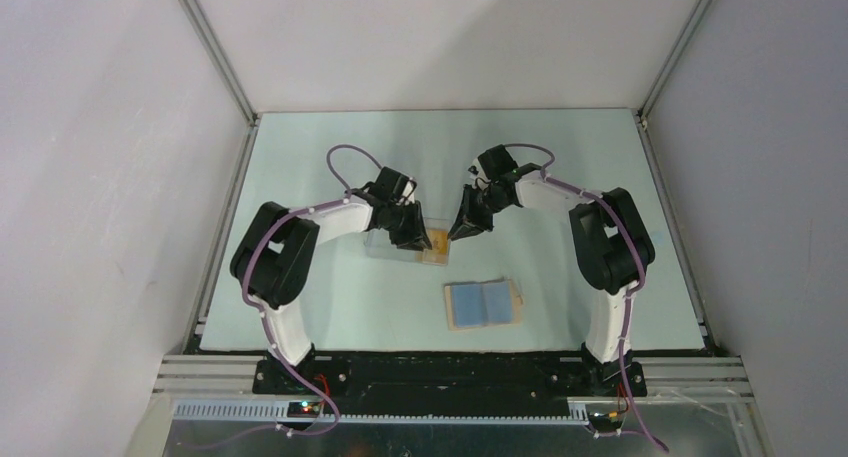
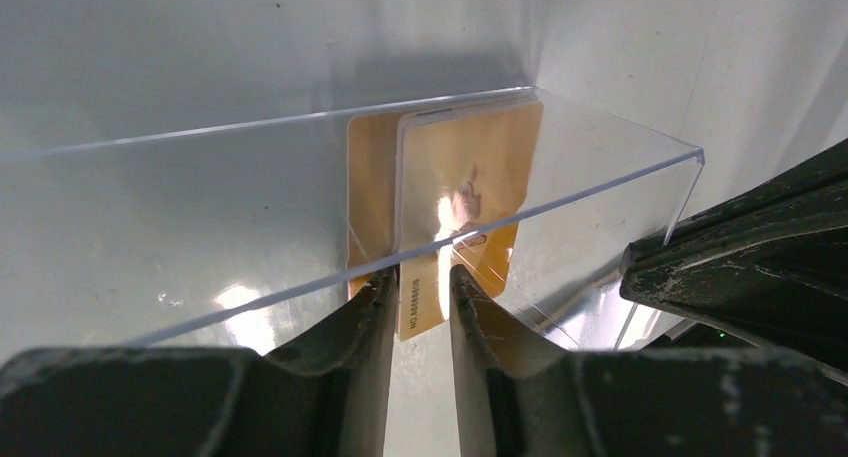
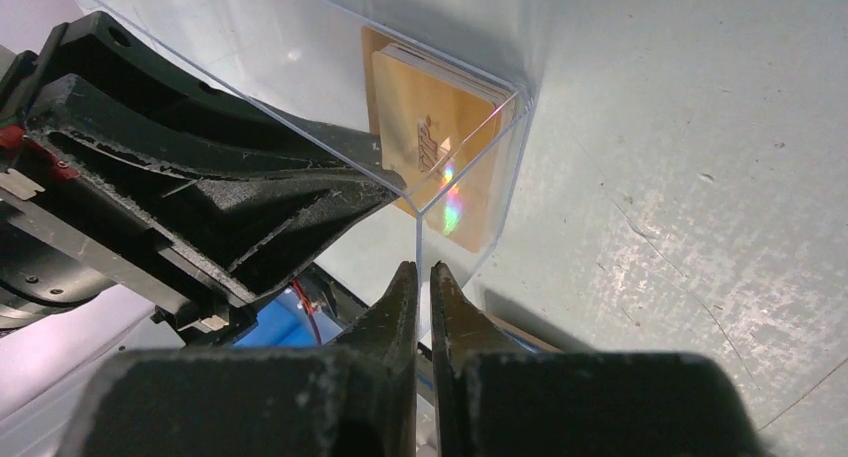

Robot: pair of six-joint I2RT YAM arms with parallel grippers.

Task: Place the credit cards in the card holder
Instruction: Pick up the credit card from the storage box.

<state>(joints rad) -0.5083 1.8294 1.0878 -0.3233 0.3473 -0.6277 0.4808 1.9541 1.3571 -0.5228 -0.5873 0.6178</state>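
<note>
Here, credit cards (image 2: 470, 187) stacked at the right end of a clear plastic box (image 1: 382, 245), left gripper (image 2: 420, 279) narrow about one card's corner, grip not discernible, right gripper (image 3: 422, 270) pinched on the box wall, open card holder (image 1: 483, 304) nearer, apart.

Only one line of print can be read. It runs sideways along the lower edge of the orange-yellow card (image 2: 424, 302), low in the middle of the left wrist view: small dark characters beginning "NO", then a row of digits that look like eights. In the right wrist view's upper middle, the top card (image 3: 432, 142) inside the clear box (image 3: 250, 95) bears a raised slanted mark, too blurred to read.
</note>
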